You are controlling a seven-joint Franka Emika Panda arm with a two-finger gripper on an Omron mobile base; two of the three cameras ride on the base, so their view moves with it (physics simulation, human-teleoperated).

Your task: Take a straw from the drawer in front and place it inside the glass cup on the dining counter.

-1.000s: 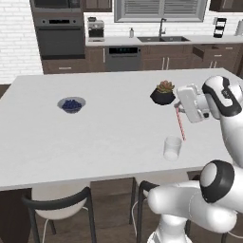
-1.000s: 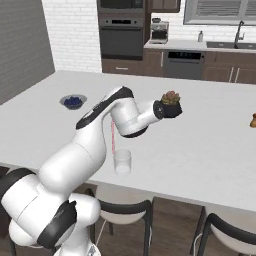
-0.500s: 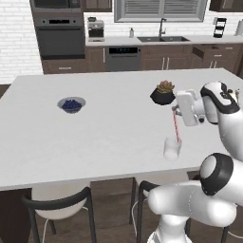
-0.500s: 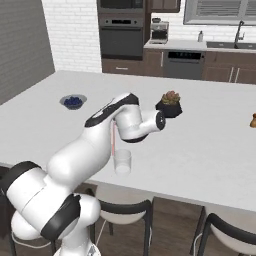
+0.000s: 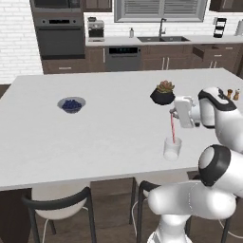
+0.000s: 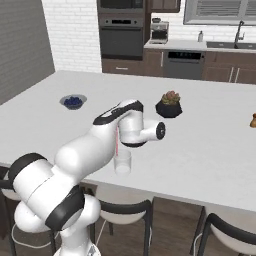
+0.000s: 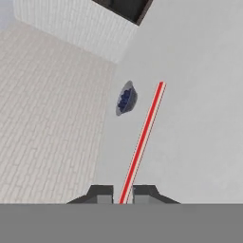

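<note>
The hand is clenched on the top of the straw, which hangs upright below it with its lower end just outside the cup standing on the worktop directly beneath.

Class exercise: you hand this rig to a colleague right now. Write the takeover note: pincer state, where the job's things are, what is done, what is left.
Pincer: shut on the straw's top end, over the near right part of the dining counter.
Straw: roughly upright, its lower end at the mouth of the glass cup; it has not yet entered.
Done: straw fetched and brought to the cup.
Left: lower it in, open the pincer, pull the arm away.
</note>
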